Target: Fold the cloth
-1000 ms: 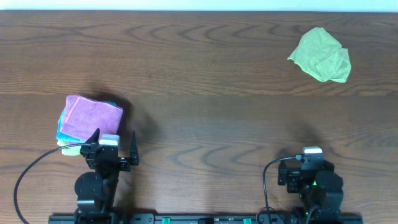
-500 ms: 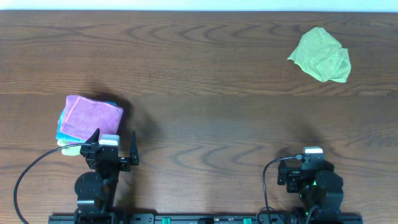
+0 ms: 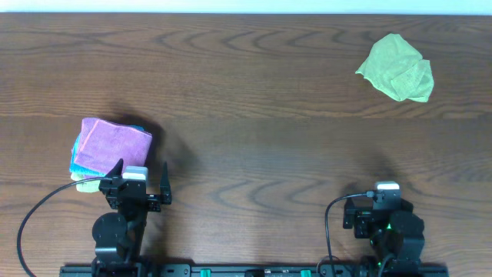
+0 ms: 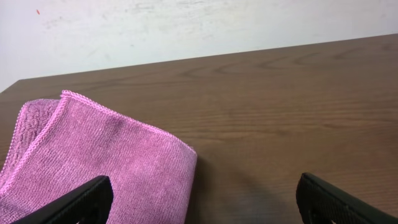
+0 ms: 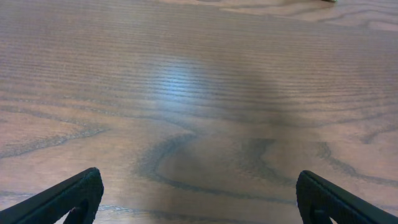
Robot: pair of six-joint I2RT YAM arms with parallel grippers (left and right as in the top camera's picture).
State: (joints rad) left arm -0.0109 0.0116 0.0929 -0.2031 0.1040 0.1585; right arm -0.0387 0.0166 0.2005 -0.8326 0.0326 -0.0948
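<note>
I'm looking at a big brown wood table (image 3: 254, 92) w/ dark wavy grain, and a pale wall w/ a few scuffs behind it in the left wrist view. The purple-pink cloth (image 3: 113, 145) sits on the left side, already folded up and lying on top of a small stack; I can see a bright blue edge (image 3: 74, 159) and a bit of yellow-green under it, but can't tell what the bottom piece is. Far off at the back right lies a lime-green cloth (image 3: 396, 67), crumpled, well apart from everything. Both arms are parked low at the near edge. The left gripper (image 3: 141, 175) is spread wide w/ nothing in it, just beside the near right corner of the pile. The right gripper (image 5: 199, 196) also gapes wide w/ nothing in it, over bare wood. I think the job looks about done, or else needs a fresh start. If I go for the cloth, I'd use the left arm since it's closest, come down soft on one loose corner, pinch only the top purple layer, not the blue one under it, and lift slow so the stack doesn't slide. The stitched edge (image 4: 112, 113) in the left wrist view is a good spot to aim for. The table is smooth, so cloth may slip.
</note>
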